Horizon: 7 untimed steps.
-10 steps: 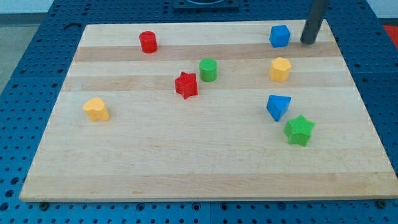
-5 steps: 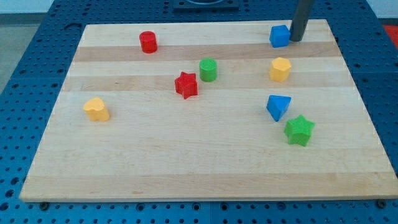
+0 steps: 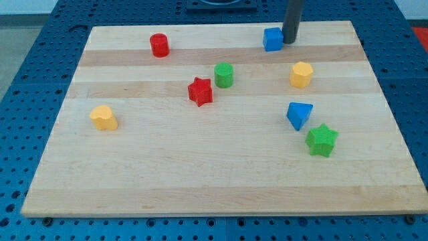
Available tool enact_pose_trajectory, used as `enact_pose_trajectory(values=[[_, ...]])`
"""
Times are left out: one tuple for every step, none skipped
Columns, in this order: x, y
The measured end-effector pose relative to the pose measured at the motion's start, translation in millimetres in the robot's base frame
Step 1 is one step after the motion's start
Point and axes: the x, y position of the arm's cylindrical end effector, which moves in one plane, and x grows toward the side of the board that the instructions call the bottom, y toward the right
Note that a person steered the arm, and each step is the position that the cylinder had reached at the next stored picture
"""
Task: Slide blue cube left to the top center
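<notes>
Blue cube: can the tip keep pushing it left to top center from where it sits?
Probably yes. My tip is against the blue cube on its right side, and the strip leftward shows nothing before the red cylinder.

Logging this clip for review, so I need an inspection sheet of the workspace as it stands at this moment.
Surface: pale wooden board, flat.
Job's things: blue cube near the view's top, right of centre; my tip against its right side.
Clutter: red cylinder, red star, green cylinder, green star, blue triangular block, two yellow blocks.
Claw: nothing seen.
Cables: nothing seen.
Surroundings: blue perforated table.
</notes>
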Motion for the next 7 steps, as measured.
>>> enact_pose_trajectory(values=[[0, -15], [-4, -24], [-6, -36], [-6, -45], [0, -64], [6, -76], [8, -95]])
